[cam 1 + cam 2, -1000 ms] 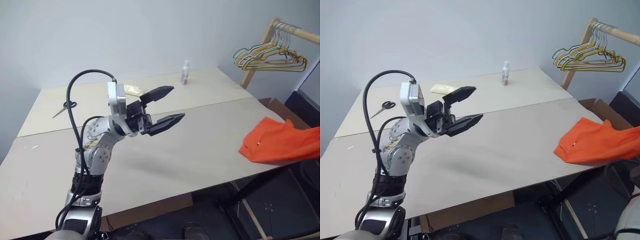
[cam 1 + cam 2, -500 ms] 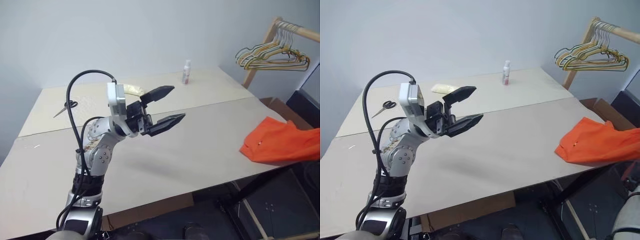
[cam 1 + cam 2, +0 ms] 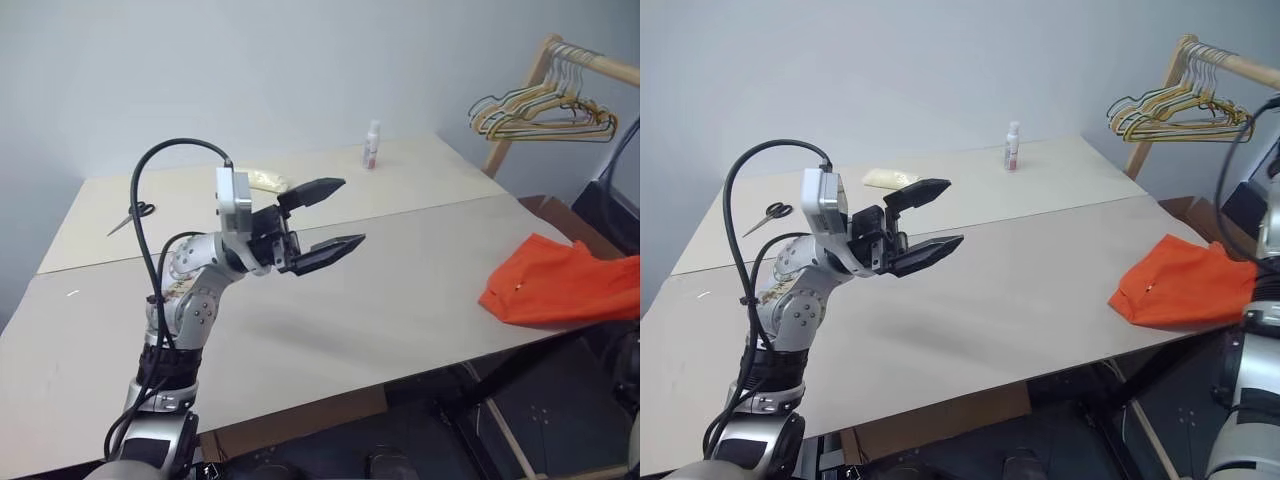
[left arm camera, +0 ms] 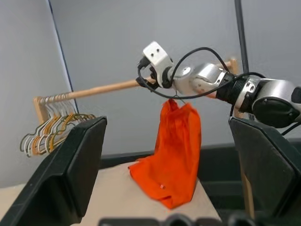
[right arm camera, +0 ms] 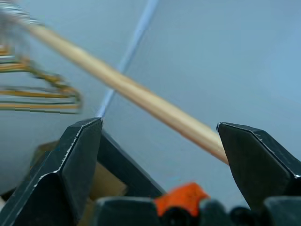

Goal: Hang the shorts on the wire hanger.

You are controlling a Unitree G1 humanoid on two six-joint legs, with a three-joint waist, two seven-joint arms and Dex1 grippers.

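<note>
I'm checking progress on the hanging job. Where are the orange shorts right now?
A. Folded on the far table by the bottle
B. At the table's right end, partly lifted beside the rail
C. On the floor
B: the shorts trail from the table's right end up toward the wooden rail.

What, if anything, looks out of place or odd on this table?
The shorts hang at the table's right edge. In the left wrist view a peak of fabric rises to a hanger hook on the rail, clear of the open right gripper.
</note>
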